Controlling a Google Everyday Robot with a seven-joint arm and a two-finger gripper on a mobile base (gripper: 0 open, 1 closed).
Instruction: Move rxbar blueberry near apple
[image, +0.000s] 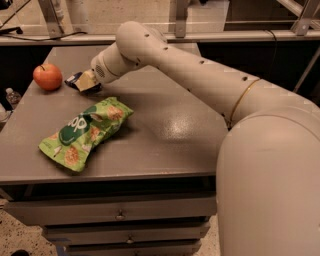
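Note:
The apple (47, 76) is round and red-orange and sits at the far left of the grey table (170, 130). The rxbar blueberry (73, 78), a small dark wrapper, lies just right of the apple, a short gap away. My gripper (85, 81) is at the bar's right end, low over the table, and covers part of the bar. The arm reaches in from the right across the table's back half.
A large green chip bag (85, 131) lies in front of the gripper toward the table's front left. A water bottle (12, 97) stands off the table's left edge. A metal frame and rail (210, 36) run behind the table. Drawers (120, 215) sit below.

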